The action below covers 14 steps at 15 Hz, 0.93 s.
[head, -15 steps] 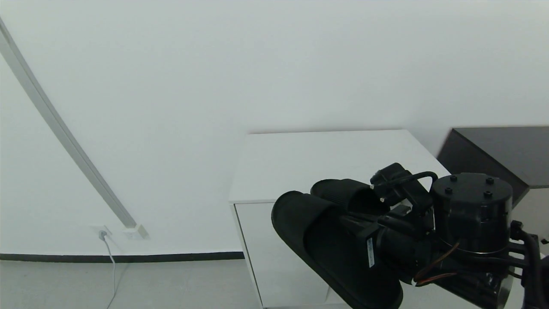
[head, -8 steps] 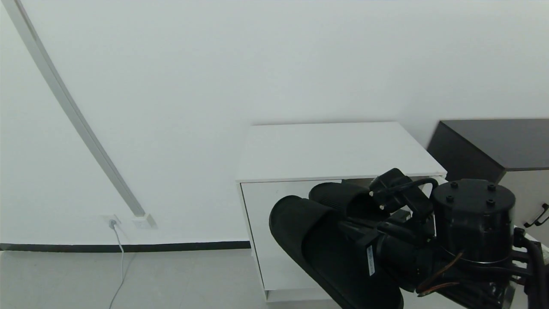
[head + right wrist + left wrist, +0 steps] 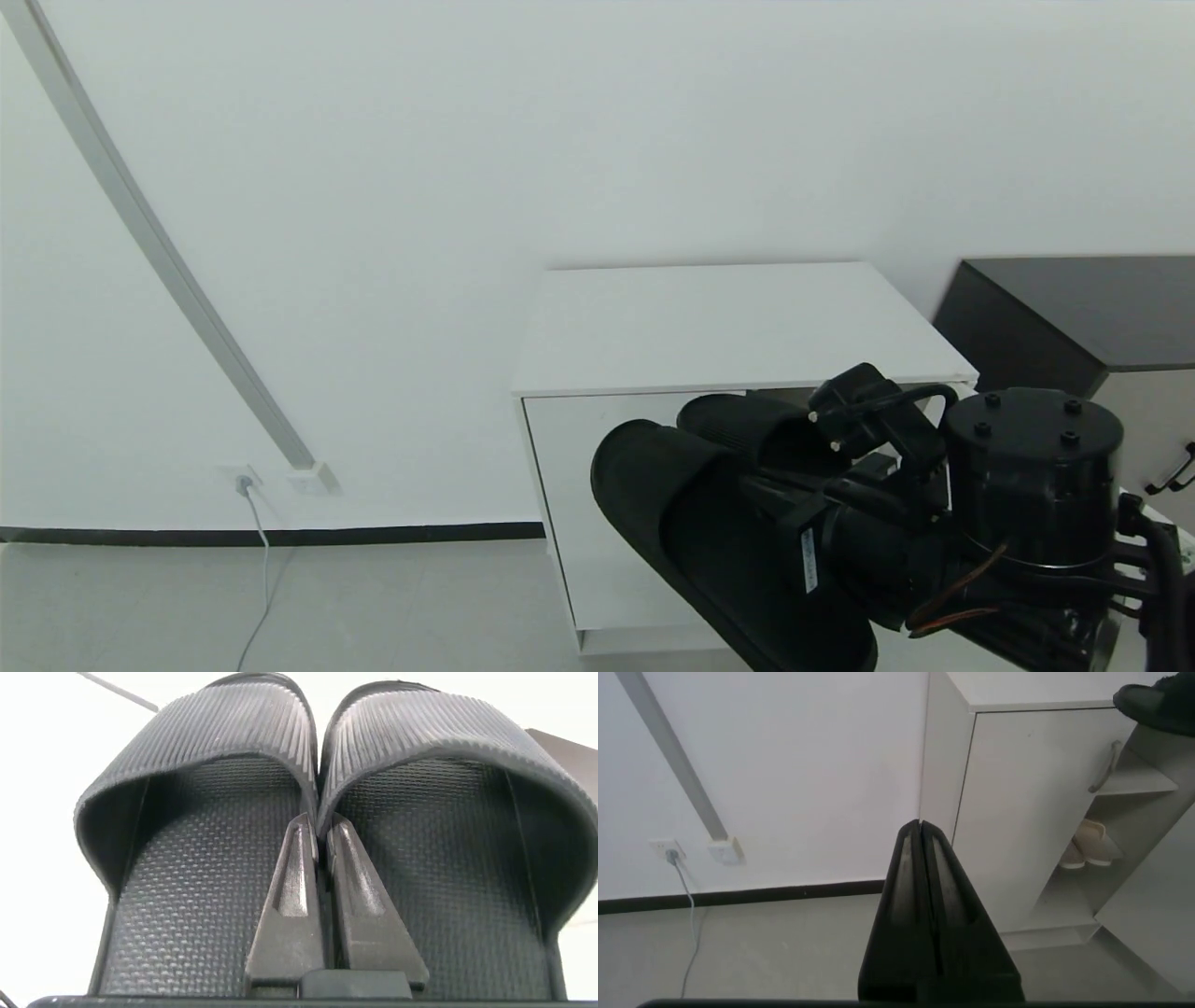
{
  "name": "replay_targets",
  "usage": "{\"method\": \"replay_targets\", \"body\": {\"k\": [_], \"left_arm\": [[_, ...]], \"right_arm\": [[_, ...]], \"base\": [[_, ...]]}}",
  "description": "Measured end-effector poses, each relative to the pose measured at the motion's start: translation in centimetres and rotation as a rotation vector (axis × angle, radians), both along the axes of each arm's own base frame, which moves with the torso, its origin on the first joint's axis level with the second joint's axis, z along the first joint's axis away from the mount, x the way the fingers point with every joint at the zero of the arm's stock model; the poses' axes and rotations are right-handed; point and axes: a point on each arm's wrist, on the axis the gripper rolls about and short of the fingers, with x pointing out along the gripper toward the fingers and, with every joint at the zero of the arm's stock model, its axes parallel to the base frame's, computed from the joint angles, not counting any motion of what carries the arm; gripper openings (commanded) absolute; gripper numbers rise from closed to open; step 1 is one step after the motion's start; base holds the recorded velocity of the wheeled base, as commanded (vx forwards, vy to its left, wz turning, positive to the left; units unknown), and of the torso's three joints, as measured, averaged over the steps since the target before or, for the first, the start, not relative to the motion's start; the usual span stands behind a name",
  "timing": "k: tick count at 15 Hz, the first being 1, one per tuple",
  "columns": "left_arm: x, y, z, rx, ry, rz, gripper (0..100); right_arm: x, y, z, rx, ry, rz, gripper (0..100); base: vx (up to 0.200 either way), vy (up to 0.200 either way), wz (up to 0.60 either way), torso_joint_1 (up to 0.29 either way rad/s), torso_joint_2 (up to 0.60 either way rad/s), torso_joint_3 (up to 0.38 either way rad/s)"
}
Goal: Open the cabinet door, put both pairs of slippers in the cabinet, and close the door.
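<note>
The right tool (image 3: pixel 322 896) is closed on the black slippers (image 3: pixel 691 523). Its two fingers (image 3: pixel 290 905) pinch the adjoining inner side walls of the pair, so the two slippers sit side by side with their ribbed straps pointing away from the wrist. In the head view the pair hangs in the air in front of the white cabinet (image 3: pixel 728 327), toes towards its front, just below the level of its top and not touching it. The toe of one slipper also shows near the cabinet's top front corner in the left wrist view. On the cabinet's left half a door panel (image 3: pixel 1036 812) with a slim handle (image 3: pixel 1106 765) is shut. The right half is open and shows a shelf (image 3: pixel 1144 784). Under that shelf, low inside the cabinet, lies a pair of light slippers (image 3: pixel 1088 845). At the cabinet's right side the open door (image 3: pixel 1153 429) stands out towards the robot. The left tool (image 3: pixel 922 896) is closed with nothing between its fingers, which meet along their length. It sits well to the left of the cabinet and apart from it, pointing towards the wall (image 3: pixel 467 187) behind. A grey cable duct (image 3: pixel 149 243) runs slanting down that wall to the left of the cabinet. It ends near a socket (image 3: pixel 245 483), from which a cable (image 3: pixel 261 579) drops to the floor (image 3: pixel 392 616). A dark piece of furniture (image 3: pixel 1083 317) stands just to the right of the cabinet.
</note>
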Motion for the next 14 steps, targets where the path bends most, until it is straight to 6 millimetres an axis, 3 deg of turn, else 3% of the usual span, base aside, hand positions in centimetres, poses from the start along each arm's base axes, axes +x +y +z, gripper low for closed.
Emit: {"method": "replay_targets", "body": {"k": [14], "left_arm": [[0.0,0.0,0.0,0.001,0.0,-0.001,0]], "right_arm": [[-0.08,-0.06,-0.22,-0.005,0.004,0.001,0]], "base": [[0.0,-0.2,0.0,0.001,0.0,0.002]]}}
